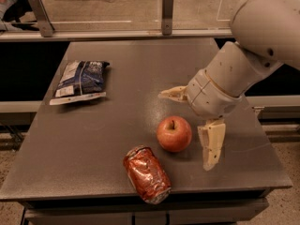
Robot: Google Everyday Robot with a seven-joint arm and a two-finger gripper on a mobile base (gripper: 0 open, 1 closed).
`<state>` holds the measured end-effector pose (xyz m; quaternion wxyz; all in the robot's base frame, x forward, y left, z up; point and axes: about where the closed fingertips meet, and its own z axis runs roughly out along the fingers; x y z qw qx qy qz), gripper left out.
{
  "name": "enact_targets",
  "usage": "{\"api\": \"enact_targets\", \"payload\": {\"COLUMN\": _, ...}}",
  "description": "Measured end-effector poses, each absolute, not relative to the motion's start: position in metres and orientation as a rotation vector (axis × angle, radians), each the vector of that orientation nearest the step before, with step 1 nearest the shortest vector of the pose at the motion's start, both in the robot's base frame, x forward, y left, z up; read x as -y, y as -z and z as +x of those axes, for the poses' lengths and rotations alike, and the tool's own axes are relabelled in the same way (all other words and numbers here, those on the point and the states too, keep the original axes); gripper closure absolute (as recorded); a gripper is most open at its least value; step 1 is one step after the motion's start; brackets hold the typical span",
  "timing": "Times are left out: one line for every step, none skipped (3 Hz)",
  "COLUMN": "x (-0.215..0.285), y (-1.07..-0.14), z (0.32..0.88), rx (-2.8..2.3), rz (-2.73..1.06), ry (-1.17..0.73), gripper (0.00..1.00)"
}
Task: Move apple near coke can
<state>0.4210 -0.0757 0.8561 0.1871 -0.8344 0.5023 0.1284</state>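
Observation:
The red-orange apple (174, 134) stands upright on the grey table (117, 125), stem up, just right of and behind the coke can (146, 174). The dented red can lies on its side near the table's front edge, a small gap from the apple. My gripper (187, 128) is open, just right of the apple and slightly above it. One finger (172, 94) points left behind the apple, the other (211, 143) hangs down at its right. Neither finger touches the apple.
A dark blue and white snack bag (79, 81) lies flat at the table's back left. A low rail with two metal posts (167, 12) runs behind the table. The table's front edge is close below the can.

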Motion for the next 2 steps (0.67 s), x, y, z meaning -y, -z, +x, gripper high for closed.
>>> {"api": "enact_targets", "payload": {"x": 0.1129, "y": -0.8745, "z": 0.4212, "rx": -1.428, "rz": -2.248, "ry": -0.334, "gripper": 0.00}}
{"api": "enact_targets", "payload": {"x": 0.1128, "y": -0.8745, "z": 0.4212, "rx": -1.428, "rz": -2.248, "ry": -0.334, "gripper": 0.00}}
